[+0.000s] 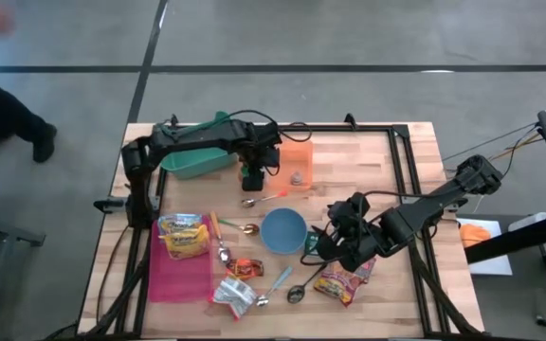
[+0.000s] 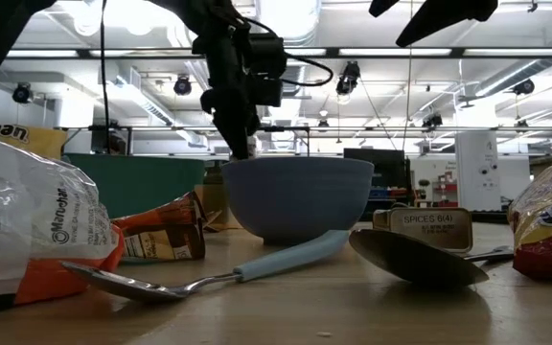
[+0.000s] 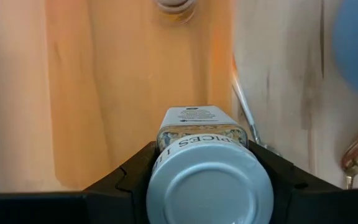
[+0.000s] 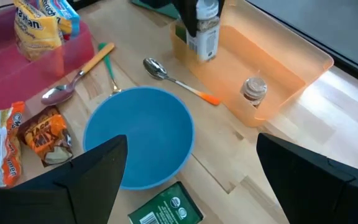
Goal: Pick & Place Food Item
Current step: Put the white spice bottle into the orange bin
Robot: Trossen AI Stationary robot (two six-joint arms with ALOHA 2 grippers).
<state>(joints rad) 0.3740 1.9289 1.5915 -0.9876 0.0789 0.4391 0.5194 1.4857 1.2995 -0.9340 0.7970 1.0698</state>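
Note:
A spice jar [image 4: 205,32] with a silver lid [image 3: 207,183] and a white label hangs upright over the near left corner of the orange tray [image 4: 278,59], with my left gripper [image 1: 252,175] shut on it. Whether its bottom touches the tray floor, I cannot tell. A second, smaller jar [image 4: 253,90] stands on its base in the tray. My right gripper [image 4: 191,180] is open and hovers above the table between the blue bowl [image 1: 283,230] and a green box [image 4: 166,211], touching nothing. My left gripper pinches the spice jar between its two fingers [image 3: 135,174], on the jar's opposite sides just below the lid [image 3: 165,144]. The fingers come from above and point steeply down. The jar stands nearly upright in the hold, lid up, over the tray floor.
A pink tray [image 1: 180,275] with a noodle packet [image 1: 183,235] lies at the near left. A green bin [image 1: 197,163] stands at the far left. Several spoons [image 4: 166,74] and snack packets [image 1: 344,279] lie around the bowl. The right part of the table is bare wood [image 1: 415,170].

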